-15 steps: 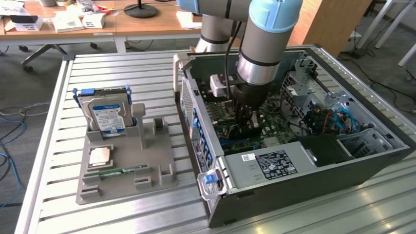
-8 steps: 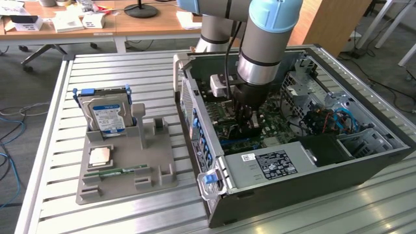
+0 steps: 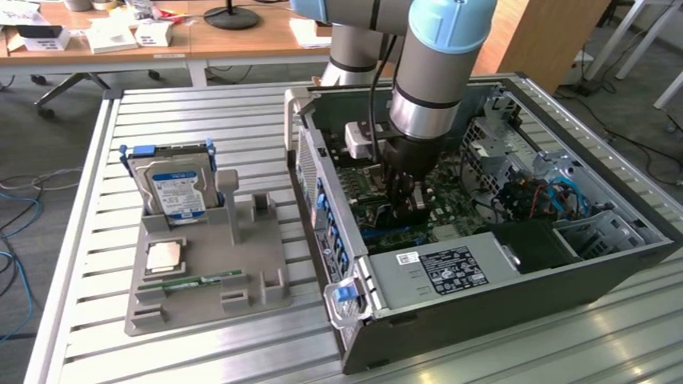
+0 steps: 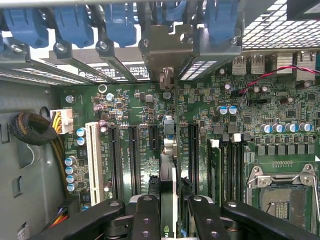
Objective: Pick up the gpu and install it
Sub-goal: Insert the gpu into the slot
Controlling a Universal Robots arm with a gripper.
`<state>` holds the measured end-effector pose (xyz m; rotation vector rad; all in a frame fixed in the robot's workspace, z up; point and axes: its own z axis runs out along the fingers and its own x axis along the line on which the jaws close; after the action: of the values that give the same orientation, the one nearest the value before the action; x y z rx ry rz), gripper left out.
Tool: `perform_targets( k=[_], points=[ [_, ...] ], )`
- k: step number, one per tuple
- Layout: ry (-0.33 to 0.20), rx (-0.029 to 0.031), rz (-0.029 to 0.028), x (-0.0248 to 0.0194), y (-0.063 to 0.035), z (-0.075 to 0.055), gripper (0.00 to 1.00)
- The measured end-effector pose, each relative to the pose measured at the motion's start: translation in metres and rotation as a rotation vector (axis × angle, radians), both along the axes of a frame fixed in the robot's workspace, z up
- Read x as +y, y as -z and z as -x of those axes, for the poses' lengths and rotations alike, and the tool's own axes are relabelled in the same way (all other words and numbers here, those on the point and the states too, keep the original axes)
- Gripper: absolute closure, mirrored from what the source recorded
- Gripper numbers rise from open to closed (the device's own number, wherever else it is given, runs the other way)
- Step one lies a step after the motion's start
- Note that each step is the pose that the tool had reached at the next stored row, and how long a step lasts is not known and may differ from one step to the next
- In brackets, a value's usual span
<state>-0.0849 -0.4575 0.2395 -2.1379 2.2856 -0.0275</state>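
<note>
The claw (image 4: 169, 210) grips the gpu (image 4: 169, 150) edge-on, upright over the motherboard (image 4: 125, 105) slots inside the open computer case (image 3: 513, 312), centre-right in the exterior view.

One PC case (image 3: 513, 296), open. One gpu (image 4: 169, 150), edge-on between fingers (image 4: 146, 215). Two fingers. One grey holder (image 3: 203, 272) well apart from fingers, on tabletop (image 3: 160, 120). One hard drive (image 3: 176, 188) upright in holder. One CPU chip (image 3: 162, 256). One RAM stick (image 3: 187, 284) in holder. Five blue clips (image 4: 115, 22) beyond fingers. One empty CPU socket (image 4: 285, 197) beside fingers.
</note>
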Motion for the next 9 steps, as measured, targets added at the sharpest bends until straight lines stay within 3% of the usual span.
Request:
perform_targets(
  k=[4, 7, 9],
  points=[
    [0.0, -0.0013, -0.0029, 0.0, -0.0001, 0.0, 0.74],
    [0.0, -0.0067, -0.0111, 0.0003, 0.0002, 0.0, 0.74],
    [0.0, -0.0088, -0.0125, 0.0002, 0.0003, 0.0, 0.74]
  ],
)
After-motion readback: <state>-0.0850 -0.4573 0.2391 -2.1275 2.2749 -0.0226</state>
